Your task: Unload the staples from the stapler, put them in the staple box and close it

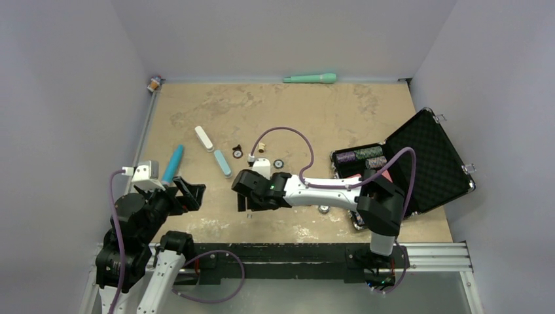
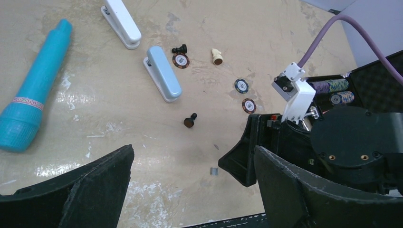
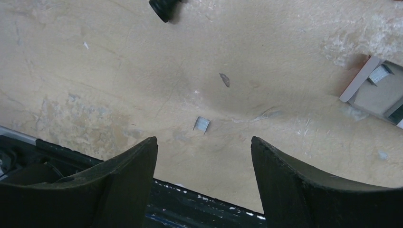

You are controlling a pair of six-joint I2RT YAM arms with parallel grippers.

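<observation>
The staples (image 3: 202, 124) are a tiny silvery strip lying loose on the tan table, just ahead of my right gripper (image 3: 204, 142). That gripper is open, with nothing between its fingers. In the left wrist view the staples (image 2: 214, 171) lie right beside a right fingertip (image 2: 247, 159). A light blue stapler (image 2: 163, 73) and a white stapler (image 2: 121, 22) lie shut, farther back on the left. My left gripper (image 2: 193, 156) is open and empty, hovering left of the staples. From above, the right gripper (image 1: 243, 201) reaches left across the table, and the left gripper (image 1: 190, 193) sits near it.
A teal tube (image 2: 35, 92) lies at the left. Poker chips (image 2: 242, 85) and chess pieces (image 2: 190, 121) are scattered mid-table. An open black case (image 1: 419, 163) with chips stands at the right. A small box (image 3: 375, 92) lies right of the staples. The table's near edge (image 3: 204, 190) is close.
</observation>
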